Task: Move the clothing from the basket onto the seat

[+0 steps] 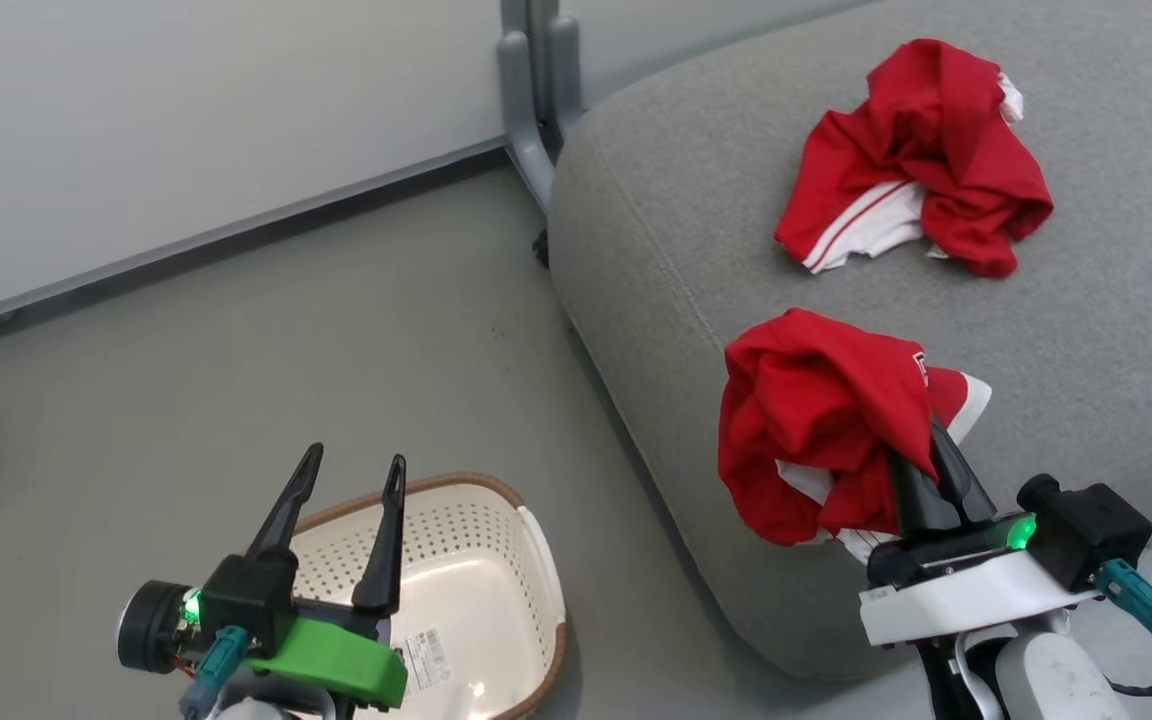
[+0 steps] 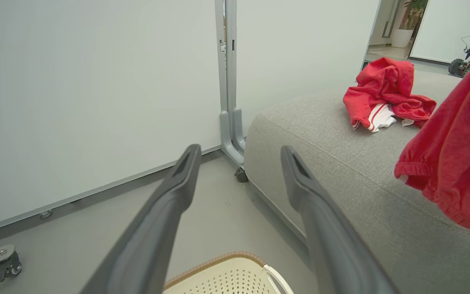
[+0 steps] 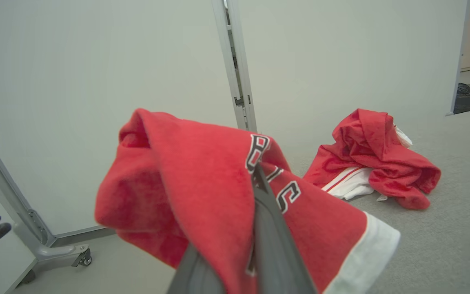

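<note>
Right gripper clenches one red garment over the sofa cushion edge, a second garment lying beyond its fingertips, while left gripper gapes wide above one basket.

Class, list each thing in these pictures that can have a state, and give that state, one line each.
left gripper, open, holding nothing.
right gripper, shut on the lettered garment.
lettered garment, bunched, hanging from the right gripper at the front edge of the seat.
other garment, crumpled, lying on the seat.
basket, upright on the floor, no clothing in its visible part.
</note>
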